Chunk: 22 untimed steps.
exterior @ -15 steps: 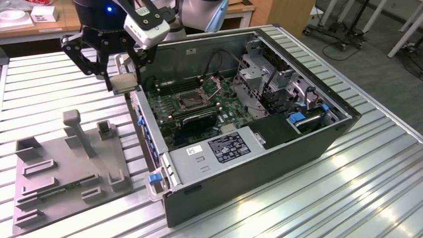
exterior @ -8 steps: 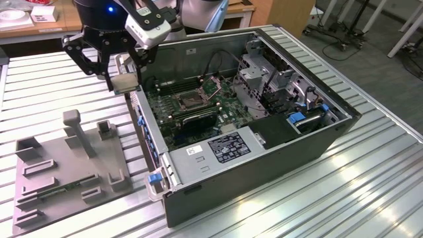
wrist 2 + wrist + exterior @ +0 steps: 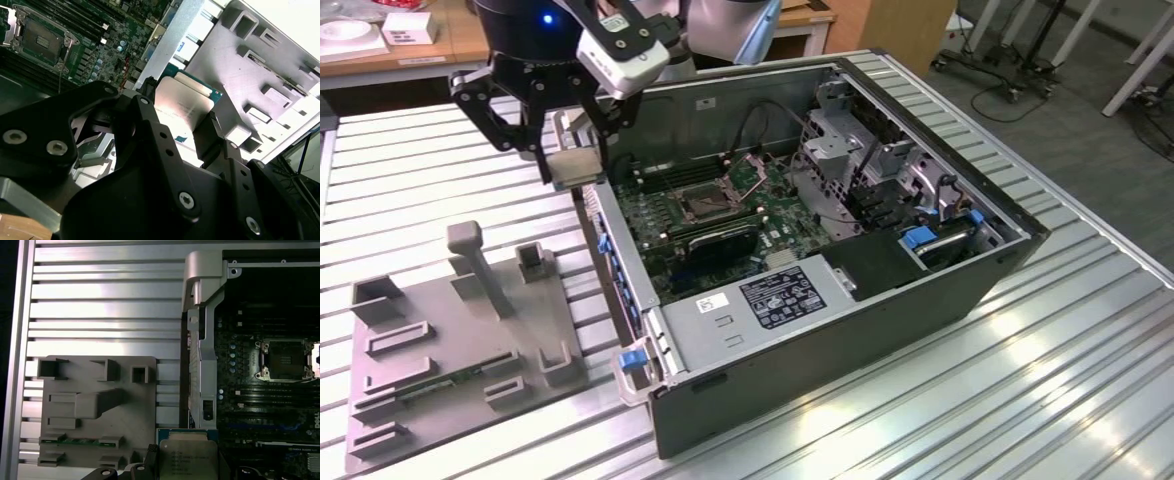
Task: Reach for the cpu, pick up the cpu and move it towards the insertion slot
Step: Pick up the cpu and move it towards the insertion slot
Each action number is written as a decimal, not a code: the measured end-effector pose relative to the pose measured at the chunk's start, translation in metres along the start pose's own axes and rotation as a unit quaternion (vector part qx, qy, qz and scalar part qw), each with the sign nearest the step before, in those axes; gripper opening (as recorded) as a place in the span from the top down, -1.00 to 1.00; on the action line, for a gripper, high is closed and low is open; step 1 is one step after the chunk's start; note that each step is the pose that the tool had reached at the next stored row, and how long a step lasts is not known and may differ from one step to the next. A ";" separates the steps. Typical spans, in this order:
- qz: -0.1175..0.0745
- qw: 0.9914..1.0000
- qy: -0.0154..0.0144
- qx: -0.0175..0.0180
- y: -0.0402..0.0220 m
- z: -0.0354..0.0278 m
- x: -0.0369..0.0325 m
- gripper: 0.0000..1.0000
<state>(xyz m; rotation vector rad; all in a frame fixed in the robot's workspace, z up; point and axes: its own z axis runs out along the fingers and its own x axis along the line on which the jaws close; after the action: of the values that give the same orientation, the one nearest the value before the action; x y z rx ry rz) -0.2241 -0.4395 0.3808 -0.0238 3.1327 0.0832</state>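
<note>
Gripper (image 3: pixel 574 165) clamped on cpu (image 3: pixel 188 460), raised beside open case's edge, insertion slot (image 3: pixel 707 203) uncovered nearby

Arm: enters from the top of the exterior view, wrist pointing down.
Gripper (image 3: pixel 574 165): black, 2 fingers hanging downward, raised off the surface.
Fingers (image 3: pixel 212 132): closed on the cpu (image 3: pixel 182 107), pressing its opposite edges; in the first wrist view the cpu (image 3: pixel 187 460) sits flat between them.
Wrist: carries a white camera housing (image 3: pixel 624 45).
</note>
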 end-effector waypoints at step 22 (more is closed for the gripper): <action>0.000 1.000 0.000 0.000 -0.0002 0.0017 -0.0075 -0.08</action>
<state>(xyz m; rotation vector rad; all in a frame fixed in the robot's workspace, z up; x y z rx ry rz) -0.2165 -0.4395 0.3792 -0.0237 3.1327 0.0831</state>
